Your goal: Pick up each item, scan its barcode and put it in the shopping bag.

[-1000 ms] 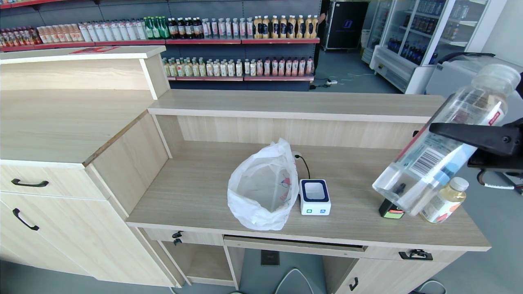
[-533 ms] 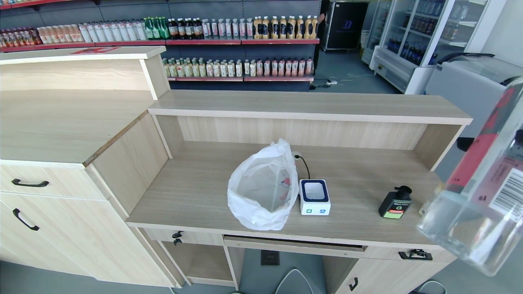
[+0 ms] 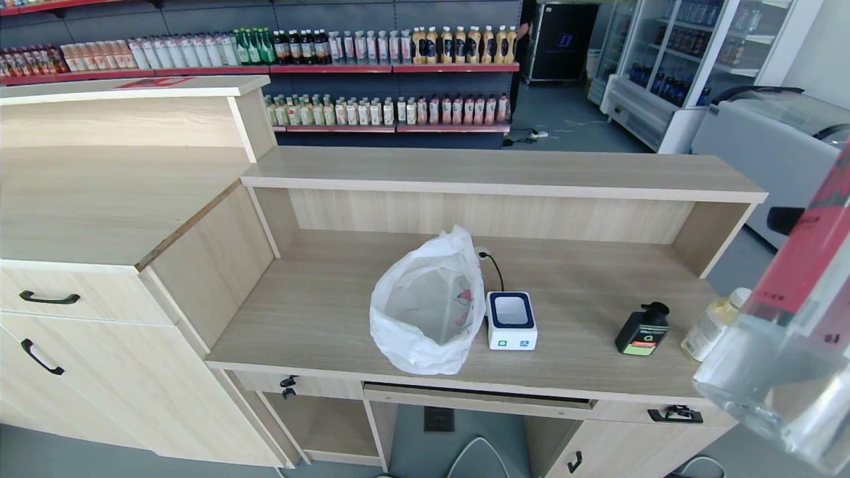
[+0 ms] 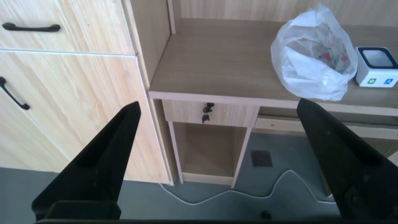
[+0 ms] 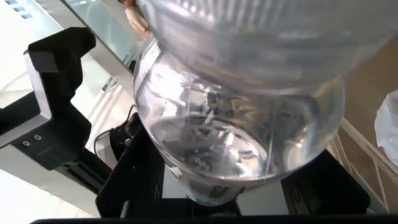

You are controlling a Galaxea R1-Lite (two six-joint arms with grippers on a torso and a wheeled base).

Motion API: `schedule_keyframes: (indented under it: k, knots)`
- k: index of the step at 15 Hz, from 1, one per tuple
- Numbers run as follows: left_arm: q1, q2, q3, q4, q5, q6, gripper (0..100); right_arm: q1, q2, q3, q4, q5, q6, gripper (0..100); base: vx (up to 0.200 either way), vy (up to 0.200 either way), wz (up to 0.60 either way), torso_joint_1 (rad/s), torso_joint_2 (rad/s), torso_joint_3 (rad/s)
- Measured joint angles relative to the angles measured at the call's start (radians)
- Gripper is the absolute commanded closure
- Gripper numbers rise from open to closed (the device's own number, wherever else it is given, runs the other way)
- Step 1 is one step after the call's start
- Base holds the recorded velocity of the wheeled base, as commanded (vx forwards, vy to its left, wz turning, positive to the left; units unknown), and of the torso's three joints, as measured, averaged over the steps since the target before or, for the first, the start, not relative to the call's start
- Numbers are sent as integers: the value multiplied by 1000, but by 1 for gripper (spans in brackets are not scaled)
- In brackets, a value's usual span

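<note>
A clear plastic bottle (image 3: 790, 345) with a red label hangs tilted at the right edge of the head view, very near the camera and off the counter's right end. My right gripper (image 5: 205, 149) is shut on it, with the bottle's rounded body bulging between the black fingers (image 5: 56, 124). The white shopping bag (image 3: 428, 305) stands open mid-counter, with the white scanner (image 3: 511, 320) just right of it. My left gripper (image 4: 217, 106) hangs open and holds nothing, low in front of the counter's left end, above the floor.
A small black pump bottle (image 3: 643, 330) and a yellowish bottle (image 3: 714, 323) with a white cap stand near the counter's right end. A raised back shelf (image 3: 498, 174) runs behind the worktop. A taller cabinet (image 3: 99, 199) with drawers adjoins on the left.
The right arm has brought the clear bottle up from over the counter's right end to close before the camera. Its barcode has left the head view, and the yellowish bottle is uncovered again.
</note>
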Motion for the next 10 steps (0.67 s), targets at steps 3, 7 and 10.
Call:
schedule_keyframes:
  k: [3, 7, 10]
  knots:
    - [0, 0, 0, 0, 0, 0, 0, 41, 62, 0, -151, 10, 7, 100, 0, 0, 0, 0, 0, 0]
    - [0, 0, 0, 0, 0, 0, 0, 60, 91, 38, -165, 67, 6, 100, 0, 0, 0, 0, 0, 0]
    - [0, 0, 0, 0, 0, 0, 0, 62, 92, 67, -164, 73, 1, 100, 0, 0, 0, 0, 0, 0]
